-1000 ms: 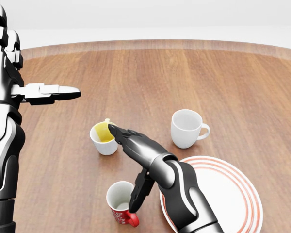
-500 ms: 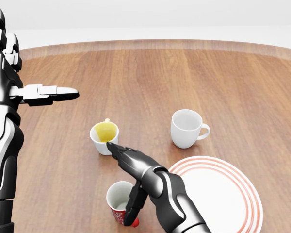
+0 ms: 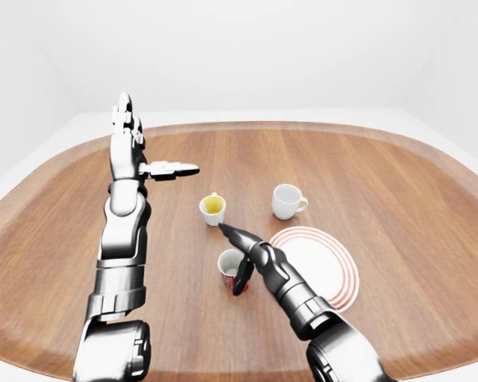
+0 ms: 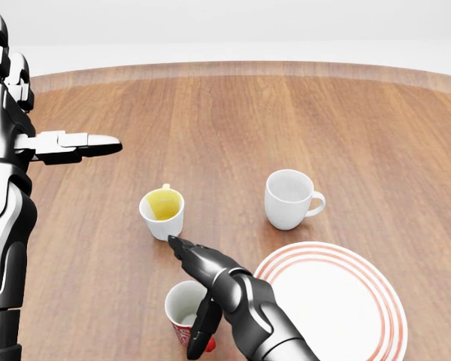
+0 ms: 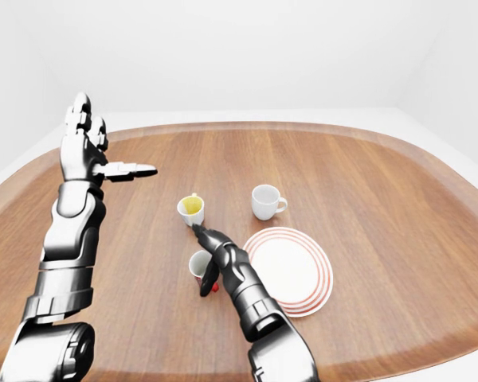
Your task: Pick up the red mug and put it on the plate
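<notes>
The red mug [image 4: 179,310], white inside, stands upright on the wooden table near the bottom of the head view, its red handle [image 4: 205,346] pointing bottom right. My right hand [image 4: 189,297] hovers open over the mug's right side. Its fingers [image 4: 199,263] stretch out above the rim toward the yellow-filled cup, and the thumb [image 4: 204,325] hangs down by the handle; nothing is gripped. The white plate [image 4: 346,301] with red rings lies just right of the mug, partly behind my forearm. My left hand [image 3: 151,143] is raised open at the far left, well away.
A white cup with yellow inside [image 4: 163,212] stands just above the red mug. A plain white mug [image 4: 289,197] sits above the plate. The oval table's edge [image 3: 430,147] curves round the whole scene.
My right hand has drawn back toward the bottom of the head view, off the yellow cup and down over the red mug. The left arm and the cups have not moved.
</notes>
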`<state>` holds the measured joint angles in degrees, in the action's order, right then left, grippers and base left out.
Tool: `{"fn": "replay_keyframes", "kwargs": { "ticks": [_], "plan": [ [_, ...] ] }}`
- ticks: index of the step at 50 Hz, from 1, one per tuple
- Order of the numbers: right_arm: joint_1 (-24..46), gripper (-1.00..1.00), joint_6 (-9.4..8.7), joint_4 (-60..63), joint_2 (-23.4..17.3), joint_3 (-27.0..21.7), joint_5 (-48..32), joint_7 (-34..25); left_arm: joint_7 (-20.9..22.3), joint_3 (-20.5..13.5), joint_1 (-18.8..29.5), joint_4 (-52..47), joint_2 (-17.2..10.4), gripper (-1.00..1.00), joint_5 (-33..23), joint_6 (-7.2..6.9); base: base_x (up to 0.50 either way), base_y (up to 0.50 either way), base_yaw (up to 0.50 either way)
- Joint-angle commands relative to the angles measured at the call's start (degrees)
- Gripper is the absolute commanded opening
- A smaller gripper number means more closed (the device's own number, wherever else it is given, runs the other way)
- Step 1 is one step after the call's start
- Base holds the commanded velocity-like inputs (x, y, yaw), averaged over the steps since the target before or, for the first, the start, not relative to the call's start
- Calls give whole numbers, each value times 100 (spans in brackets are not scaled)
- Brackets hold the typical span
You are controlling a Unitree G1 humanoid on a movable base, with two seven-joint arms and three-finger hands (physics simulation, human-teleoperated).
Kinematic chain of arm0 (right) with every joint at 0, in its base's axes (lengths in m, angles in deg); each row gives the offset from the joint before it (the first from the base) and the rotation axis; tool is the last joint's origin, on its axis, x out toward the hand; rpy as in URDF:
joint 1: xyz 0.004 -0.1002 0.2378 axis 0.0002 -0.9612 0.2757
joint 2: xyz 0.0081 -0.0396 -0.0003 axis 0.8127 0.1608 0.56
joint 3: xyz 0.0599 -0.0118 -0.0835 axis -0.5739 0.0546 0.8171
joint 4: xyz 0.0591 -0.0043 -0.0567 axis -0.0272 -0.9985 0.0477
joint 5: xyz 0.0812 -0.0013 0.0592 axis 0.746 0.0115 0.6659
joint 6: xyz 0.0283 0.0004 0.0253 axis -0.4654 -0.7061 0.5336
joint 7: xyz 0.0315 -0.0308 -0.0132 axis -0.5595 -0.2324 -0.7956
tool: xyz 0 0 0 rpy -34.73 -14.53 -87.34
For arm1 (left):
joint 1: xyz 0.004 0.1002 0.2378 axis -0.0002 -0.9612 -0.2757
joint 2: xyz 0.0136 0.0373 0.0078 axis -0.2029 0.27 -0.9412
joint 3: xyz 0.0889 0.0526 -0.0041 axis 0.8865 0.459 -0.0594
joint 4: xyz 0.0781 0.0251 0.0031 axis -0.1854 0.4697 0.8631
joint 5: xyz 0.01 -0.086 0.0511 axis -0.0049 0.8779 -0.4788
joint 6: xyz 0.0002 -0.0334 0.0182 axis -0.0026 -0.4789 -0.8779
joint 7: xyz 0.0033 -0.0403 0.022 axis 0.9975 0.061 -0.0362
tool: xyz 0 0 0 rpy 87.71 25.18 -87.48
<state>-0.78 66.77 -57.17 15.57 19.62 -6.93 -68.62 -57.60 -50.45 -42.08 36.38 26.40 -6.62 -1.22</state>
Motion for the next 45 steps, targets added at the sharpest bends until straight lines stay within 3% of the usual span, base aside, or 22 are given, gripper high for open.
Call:
{"fn": "replay_keyframes", "kwargs": {
  "ticks": [1,27,28,31,32,45],
  "plan": [
    [251,100,0,-788,60,-46,101,349,-8,-1,20,-1,-10,100,30,0,0,0,0],
    [385,100,0,-1601,126,-83,130,747,-27,-37,-41,-49,-27,100,163,0,0,0,0],
    [384,87,0,-1602,124,-84,128,750,-25,-35,-41,-45,-28,100,162,0,0,0,0],
    [379,-91,0,-1595,116,-83,115,779,-28,-37,-41,-57,-31,100,161,0,0,0,0],
    [377,-100,0,-1593,116,-82,113,780,-29,-37,-41,-62,-30,100,161,0,0,0,0],
    [339,-100,0,-1606,118,-68,70,775,-31,-38,-21,-30,-31,100,159,0,0,0,0]
  ]
}}
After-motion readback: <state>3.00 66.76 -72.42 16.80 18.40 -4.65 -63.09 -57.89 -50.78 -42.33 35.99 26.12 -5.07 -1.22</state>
